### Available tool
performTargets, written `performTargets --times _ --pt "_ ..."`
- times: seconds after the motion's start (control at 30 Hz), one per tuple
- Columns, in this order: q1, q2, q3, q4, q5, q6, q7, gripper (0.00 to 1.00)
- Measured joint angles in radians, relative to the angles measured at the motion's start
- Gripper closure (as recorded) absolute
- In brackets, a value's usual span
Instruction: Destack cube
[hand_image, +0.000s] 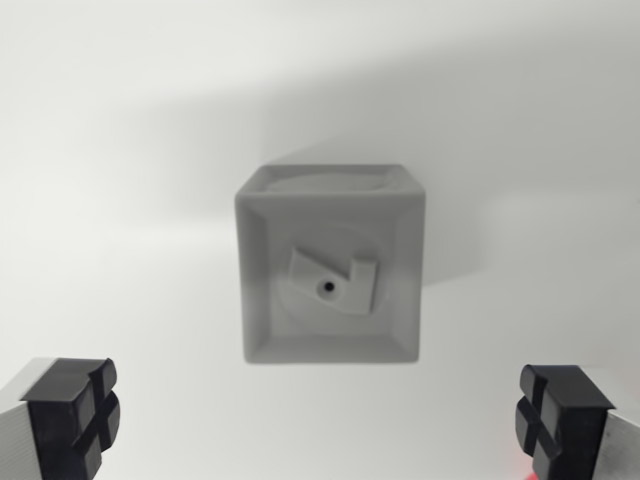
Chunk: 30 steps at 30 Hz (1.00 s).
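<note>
Grey cube (330, 265) sits ahead of the wide-spread, empty jaws; descending off-centre could clip its rim and topple it.

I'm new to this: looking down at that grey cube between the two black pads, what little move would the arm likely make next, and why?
Probably a short shift toward the top of the wrist view, then straight down. The gripper is open, its black pads wide apart, and the grey cube sits above the line between them, not yet framed. Centring it first should let the pads close on its opposite sides.
</note>
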<state>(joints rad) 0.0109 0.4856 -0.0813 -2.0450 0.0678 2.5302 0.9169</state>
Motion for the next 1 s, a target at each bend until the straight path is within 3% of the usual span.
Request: performTargets --times 0.5,1.0 --pt "0.004 -0.124 -0.007 0.0 -0.019 -0.122 0.012 0.0" --pt "0.004 -0.226 -0.008 0.033 -0.034 -0.257 0.023 0.0"
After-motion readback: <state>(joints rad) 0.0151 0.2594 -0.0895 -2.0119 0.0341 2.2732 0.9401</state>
